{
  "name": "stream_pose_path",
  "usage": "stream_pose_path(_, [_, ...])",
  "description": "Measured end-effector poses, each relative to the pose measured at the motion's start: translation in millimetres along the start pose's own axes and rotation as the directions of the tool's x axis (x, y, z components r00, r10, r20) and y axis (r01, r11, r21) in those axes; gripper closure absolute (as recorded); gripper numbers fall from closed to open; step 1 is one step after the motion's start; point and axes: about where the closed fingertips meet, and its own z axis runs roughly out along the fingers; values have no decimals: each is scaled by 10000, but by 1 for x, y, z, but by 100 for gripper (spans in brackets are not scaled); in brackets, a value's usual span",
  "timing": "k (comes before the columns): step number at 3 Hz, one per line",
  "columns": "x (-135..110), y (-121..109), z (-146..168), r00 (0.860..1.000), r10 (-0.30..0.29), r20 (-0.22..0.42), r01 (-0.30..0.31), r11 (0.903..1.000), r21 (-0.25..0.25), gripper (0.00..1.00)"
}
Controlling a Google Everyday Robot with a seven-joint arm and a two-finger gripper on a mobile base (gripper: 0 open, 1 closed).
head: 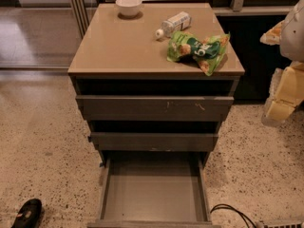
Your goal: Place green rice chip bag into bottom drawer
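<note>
The green rice chip bag (198, 50) lies crinkled on the cabinet top (118, 46), near its front right corner. The bottom drawer (154, 194) is pulled wide open below, and its flat grey floor holds nothing. My gripper (284, 95) hangs at the right edge of the view, beside the cabinet and well to the right of the bag, well above the height of the cabinet top. It holds nothing that I can see.
A white bowl (128, 5) stands at the back of the cabinet top. A white-labelled plastic bottle (174, 23) lies just behind the bag. The top drawer (154, 108) and middle drawer (154, 141) stick out slightly. A black shoe (27, 213) and a cable (232, 212) lie on the floor.
</note>
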Motion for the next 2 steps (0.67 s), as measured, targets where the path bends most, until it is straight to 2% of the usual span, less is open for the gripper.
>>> stream_pose_path(1, [-1, -1, 0, 10000, 2, 22, -2, 10000, 38, 0])
stream_pose_path(2, [-12, -28, 9, 9996, -277, 48, 276, 9993, 242, 0])
